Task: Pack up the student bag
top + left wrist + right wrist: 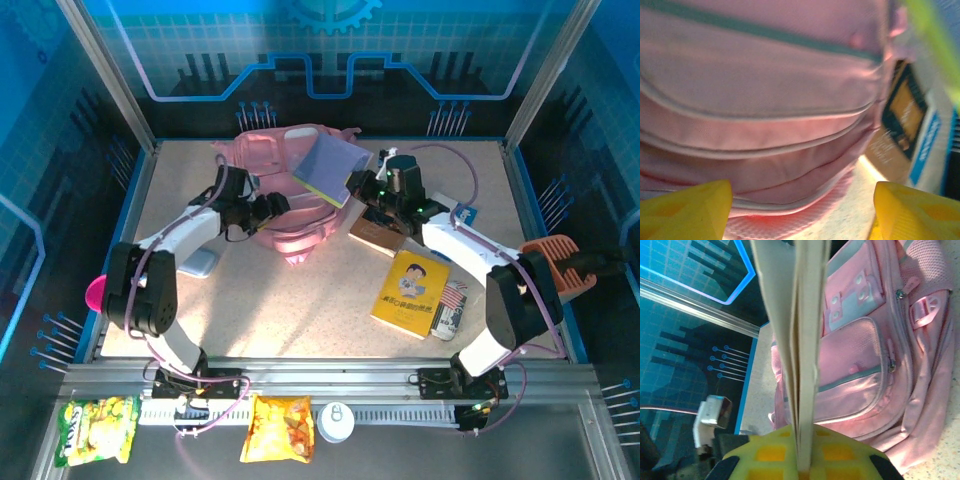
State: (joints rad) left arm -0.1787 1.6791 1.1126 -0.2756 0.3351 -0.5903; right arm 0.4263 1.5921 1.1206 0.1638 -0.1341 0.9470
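Centrally, toward the far side of the table (180,180), lies the student bag (300,235), its pink front pockets facing the right wrist camera. The right claw (360,184) is clamped on a thin notebook (330,167), holding it edge-on over the bag's right side; the pages run up from between the yellow fingers (765,452). The left claw (268,206) sits over the bag's left front part, its fingers (685,210) spread wide with nothing between them. A yellow book (412,292) lies well apart, to the right.
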